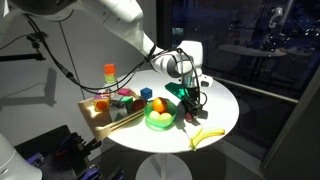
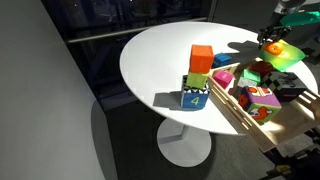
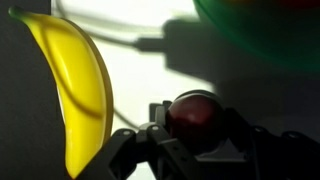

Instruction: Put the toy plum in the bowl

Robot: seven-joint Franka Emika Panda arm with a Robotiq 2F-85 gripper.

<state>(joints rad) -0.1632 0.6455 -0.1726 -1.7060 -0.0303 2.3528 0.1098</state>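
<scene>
Gripper [image 3: 196, 128]: jaws closed against the plum [image 3: 195, 110], one finger on each side, as the wrist view shows. The grip sits across the widest part of the fruit, judged the best hold for a round thing that would otherwise roll out. The pictures do not settle whether the plum is lifted or resting on the table.

Plum location: between the fingers, just beside the bowl [image 1: 160, 120], on the side away from the tray [image 1: 100, 118]. The bowl's green rim [image 3: 265, 25] fills the top of the wrist view, so the carry is judged short. The banana [image 3: 75, 90] lies close beside the fingers but apart from them.

The bowl already holds the orange [image 1: 157, 105]. The room left in it is judged enough, though tight.

Surface: round white pedestal table [image 1: 225, 105], smooth and glossy. Bowl and banana [image 1: 205, 137] lie toward the edge nearest the camera. The tray juts past the table edge. A stack of blocks [image 2: 200, 75] stands by the tray, near the edge.

Room: dim, with dark glass walls showing reflections, a dark floor and a grey panel at one side.
</scene>
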